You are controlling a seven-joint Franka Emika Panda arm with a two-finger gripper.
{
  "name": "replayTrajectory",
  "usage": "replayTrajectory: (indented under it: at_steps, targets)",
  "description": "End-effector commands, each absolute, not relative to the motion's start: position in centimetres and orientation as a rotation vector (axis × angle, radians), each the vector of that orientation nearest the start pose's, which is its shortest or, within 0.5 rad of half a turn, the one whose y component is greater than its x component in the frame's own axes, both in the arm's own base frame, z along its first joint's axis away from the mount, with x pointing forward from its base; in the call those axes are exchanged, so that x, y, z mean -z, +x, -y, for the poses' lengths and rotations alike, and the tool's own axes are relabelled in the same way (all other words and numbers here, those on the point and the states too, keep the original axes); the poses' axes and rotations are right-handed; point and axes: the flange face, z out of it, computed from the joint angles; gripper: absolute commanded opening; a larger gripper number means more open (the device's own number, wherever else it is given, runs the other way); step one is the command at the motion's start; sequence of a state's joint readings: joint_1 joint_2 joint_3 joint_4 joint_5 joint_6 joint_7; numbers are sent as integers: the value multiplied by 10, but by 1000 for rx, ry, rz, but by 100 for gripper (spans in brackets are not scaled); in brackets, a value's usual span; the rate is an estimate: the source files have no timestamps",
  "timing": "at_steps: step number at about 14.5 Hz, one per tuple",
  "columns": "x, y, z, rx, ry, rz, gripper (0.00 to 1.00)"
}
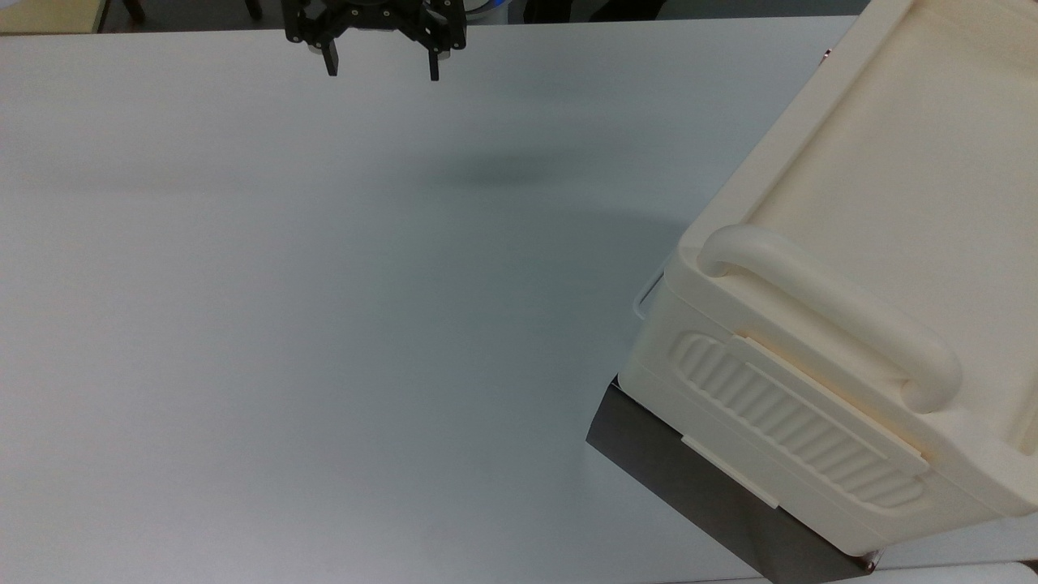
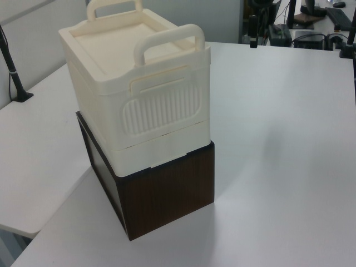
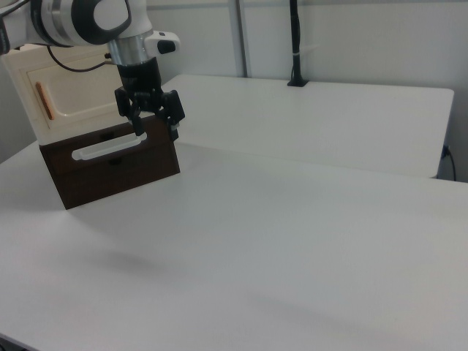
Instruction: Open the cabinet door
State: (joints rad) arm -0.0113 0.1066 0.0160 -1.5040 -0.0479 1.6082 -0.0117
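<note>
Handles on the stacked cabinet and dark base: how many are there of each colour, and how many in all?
Cream tube handles on top of the cabinet: 2
Copper-orange bar handle on the cabinet door: 1
White bar handle on the dark brown base: 1
Total: 4

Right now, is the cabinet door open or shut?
Shut. In the right view the cabinet door lies flush in the front of the cabinet, its orange handle untouched; the open gripper hangs apart from it.
</note>
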Motion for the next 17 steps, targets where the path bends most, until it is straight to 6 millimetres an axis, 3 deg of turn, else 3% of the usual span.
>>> replayTrajectory:
  at_steps: [1, 7, 11, 13, 17]
  targets:
    - [-603, 581, 4, -27, -3172, 25, 100]
    - [-610, 581, 13, -1, -3173, 18, 100]
    - [-615, 581, 7, 13, -3168, 97, 100]
    - [-617, 582, -5, 28, -3160, 138, 100]
    - [-628, 578, -84, 76, -3093, 380, 100]
